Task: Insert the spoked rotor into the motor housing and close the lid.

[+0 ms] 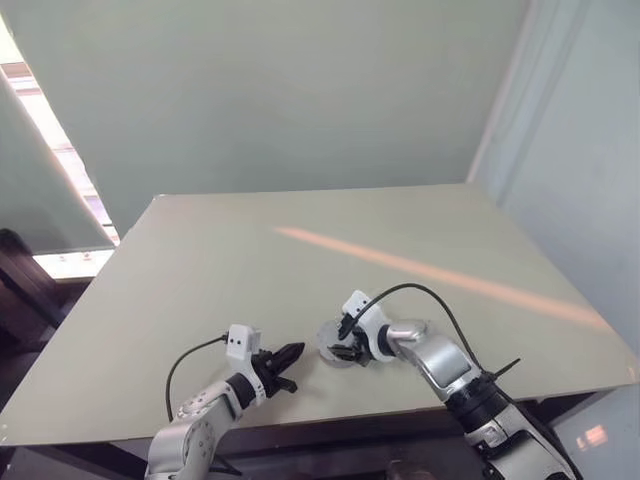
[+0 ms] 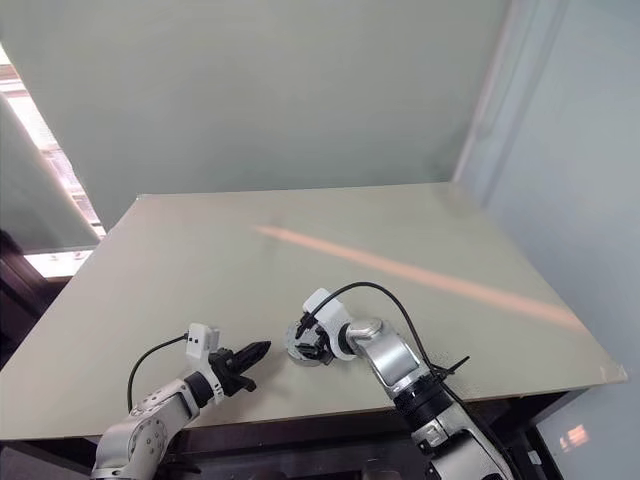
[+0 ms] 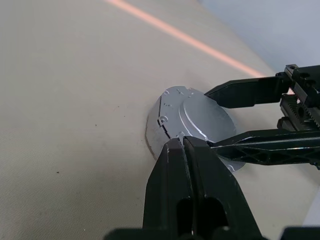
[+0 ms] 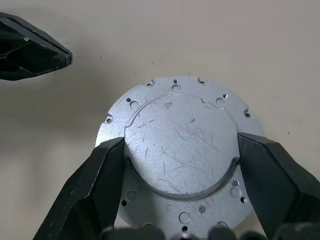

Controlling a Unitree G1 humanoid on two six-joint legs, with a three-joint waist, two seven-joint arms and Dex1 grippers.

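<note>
The motor housing (image 4: 180, 125) lies on the table near its front edge as a round silvery piece, with a scratched raised circle and a holed flange facing up. My right gripper (image 4: 180, 145) reaches down over it, and its black fingers (image 4: 100, 170) press against both sides of the raised circle. My left gripper (image 1: 290, 365) is shut and empty, just to the left of the housing (image 3: 192, 112), its tip near the rim without clear contact. The spoked rotor is out of view, and the lid is on top of the housing.
The pale green table (image 1: 300, 250) stretches wide beyond the housing, crossed by an orange streak of light (image 1: 440, 275). Its front edge (image 1: 330, 420) runs close under both arms. A wall stands behind the table.
</note>
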